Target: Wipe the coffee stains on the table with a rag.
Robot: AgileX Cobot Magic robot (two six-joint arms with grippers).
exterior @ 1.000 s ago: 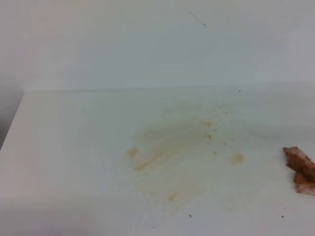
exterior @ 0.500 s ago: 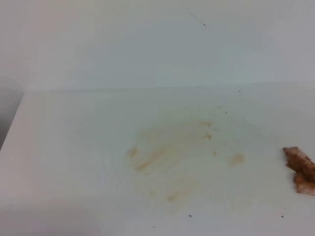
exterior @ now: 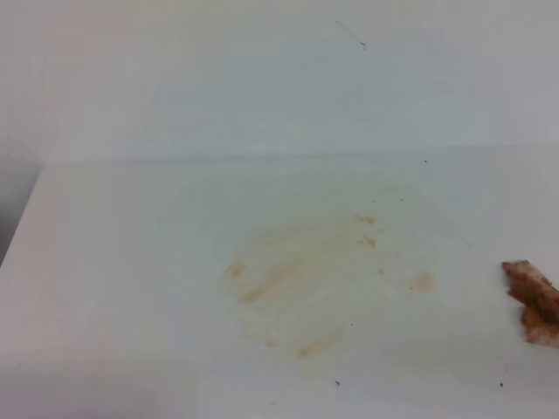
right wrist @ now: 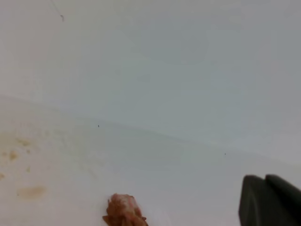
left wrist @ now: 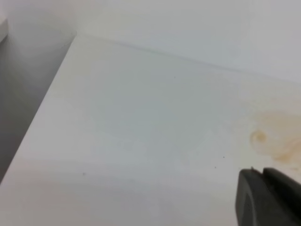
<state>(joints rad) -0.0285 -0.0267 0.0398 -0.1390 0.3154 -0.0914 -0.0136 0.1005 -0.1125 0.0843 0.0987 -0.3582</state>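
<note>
The coffee stains [exterior: 310, 279] are pale tan smears and specks spread over the middle of the white table [exterior: 131, 262]. The rag [exterior: 533, 298], a lumpy reddish-brown wad, lies on the table at the right edge of the high view, apart from the stains. No gripper shows in the high view. In the left wrist view my left gripper [left wrist: 262, 171] sits at the lower right with its dark fingers together, near the stains' [left wrist: 277, 141] edge. My right gripper [right wrist: 265, 179] is shut and holds nothing, to the right of the rag [right wrist: 123, 212].
A white wall [exterior: 279, 78] rises behind the table. The table's left edge [left wrist: 42, 108] drops off into grey shadow. A few tiny dark specks [exterior: 337, 382] dot the surface near the front.
</note>
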